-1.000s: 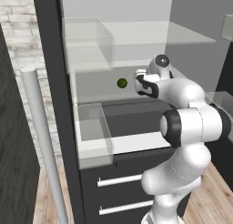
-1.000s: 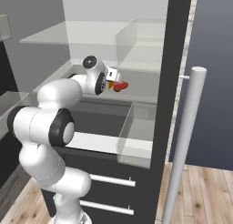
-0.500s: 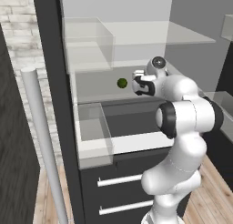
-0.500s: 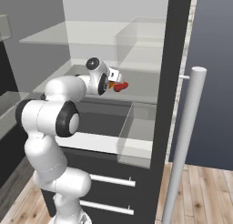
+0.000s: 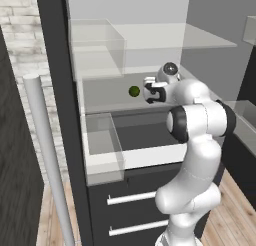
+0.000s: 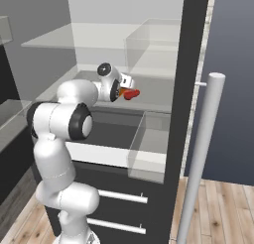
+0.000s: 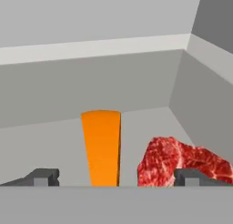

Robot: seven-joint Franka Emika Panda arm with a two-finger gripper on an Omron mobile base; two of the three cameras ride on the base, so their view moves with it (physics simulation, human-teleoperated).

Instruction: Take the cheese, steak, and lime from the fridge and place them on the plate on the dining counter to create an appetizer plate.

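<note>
In the hand view the orange cheese (image 7: 101,145) wedge stands on the pale fridge shelf (image 7: 54,141), straight ahead between my two fingertips. The red steak (image 7: 179,161) lies just right of it, partly behind the right fingertip (image 7: 191,176). My gripper (image 7: 113,177) is open and holds nothing. From the left base view the dark-green lime (image 5: 134,91) sits on the same shelf, left of my hand (image 5: 154,90). The right base view shows the steak (image 6: 131,94) and a sliver of cheese (image 6: 121,92) in front of the gripper (image 6: 125,84) inside the open fridge (image 6: 191,64).
A clear bin (image 5: 97,45) hangs on the upper shelf. Another clear bin (image 5: 102,140) lies lower down, beside my arm. The fridge door's long grey handle (image 6: 201,153) stands at the right. Lower drawers have silver bar handles (image 5: 132,197).
The arm's elbow has shifted a little while the hand has stayed at the shelf. The jaws have stayed open and the food has not moved.
</note>
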